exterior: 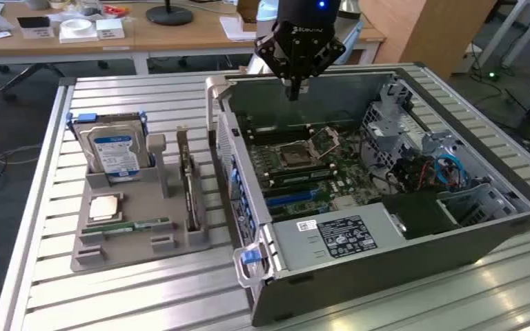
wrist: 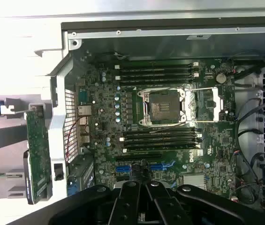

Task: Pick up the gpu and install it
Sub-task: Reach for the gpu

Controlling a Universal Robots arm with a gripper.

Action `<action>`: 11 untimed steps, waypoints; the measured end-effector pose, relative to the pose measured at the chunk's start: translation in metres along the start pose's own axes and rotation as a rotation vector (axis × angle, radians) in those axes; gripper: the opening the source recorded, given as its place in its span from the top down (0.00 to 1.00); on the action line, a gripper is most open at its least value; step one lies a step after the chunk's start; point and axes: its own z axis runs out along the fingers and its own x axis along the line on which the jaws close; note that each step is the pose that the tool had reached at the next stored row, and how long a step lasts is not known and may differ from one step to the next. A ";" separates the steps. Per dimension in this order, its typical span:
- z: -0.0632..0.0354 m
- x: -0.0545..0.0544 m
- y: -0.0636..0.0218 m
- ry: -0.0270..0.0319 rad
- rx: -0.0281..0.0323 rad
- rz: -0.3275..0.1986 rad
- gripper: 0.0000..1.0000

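The tool [exterior: 292, 88] hangs pinched shut on nothing above the far end of the open computer case [exterior: 403, 255]. The case lies on its side toward the worktop's [exterior: 136, 303] edge at the exterior view's right, so the motherboard [exterior: 306, 162] faces up for access. The gpu [exterior: 188, 186] stands on edge in a slot of the grey holder [exterior: 122, 249], just beside the case. Upright like this, its top edge is probably free for a pinch. The hard drive [exterior: 113, 148] stands in the same holder, and the RAM stick [exterior: 141, 225] stands on its long edge there.
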 end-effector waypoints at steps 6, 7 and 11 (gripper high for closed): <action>0.0000 0.000 0.0000 0.0000 0.0000 0.000 0.89; 0.0000 0.000 0.0000 0.0000 0.0000 0.000 0.89; 0.0001 0.000 0.0000 -0.0001 -0.0001 0.000 0.89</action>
